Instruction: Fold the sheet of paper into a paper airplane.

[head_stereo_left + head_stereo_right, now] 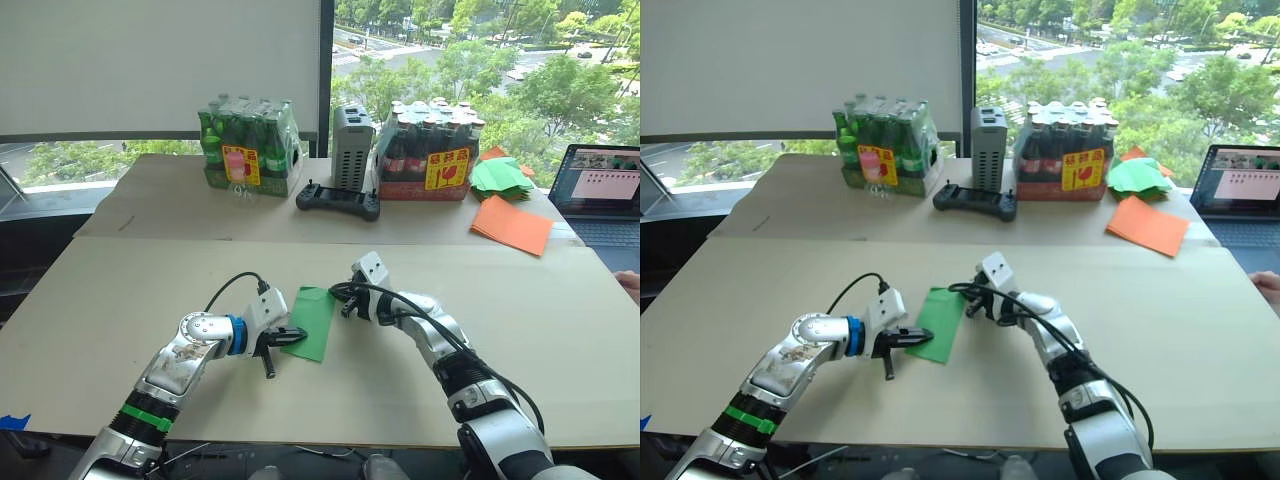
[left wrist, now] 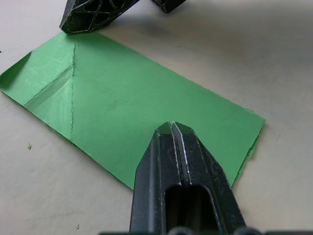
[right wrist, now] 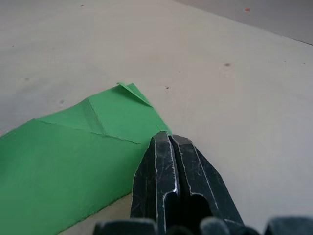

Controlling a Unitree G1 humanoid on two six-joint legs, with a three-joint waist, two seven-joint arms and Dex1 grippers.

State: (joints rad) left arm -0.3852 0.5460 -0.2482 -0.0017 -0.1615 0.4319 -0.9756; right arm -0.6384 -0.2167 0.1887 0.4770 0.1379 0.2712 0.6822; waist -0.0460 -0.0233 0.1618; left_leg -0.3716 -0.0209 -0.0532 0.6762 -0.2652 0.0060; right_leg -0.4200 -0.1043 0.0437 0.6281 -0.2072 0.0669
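Cardboard-topped table (image 1: 120,300) carries everything; far side holds two shrink-wrapped bottle packs (image 1: 250,147), a black handheld controller (image 1: 338,201), an orange sheet (image 1: 512,225) and a heap of green sheets (image 1: 500,177), all well apart from the work.

Sheet of paper (image 1: 314,322) lies flat well back from the front edge, between the two arms. Already folded to a narrow strip, with diagonal corner creases at its far end visible in the wrist views. Probably pinned at both ends so it cannot slide while a crease is pressed.

Left gripper (image 1: 278,343) comes in from the robot's left, forearm low, fingers together, tips pressing the strip's near end.

Right gripper (image 1: 345,296) reaches in with elbow bent, fingers together, tips at the far end by the folded corner; whether touching paper or just beside it is hard to tell.

Airplane not yet formed; early-to-middle stage, by my reading.
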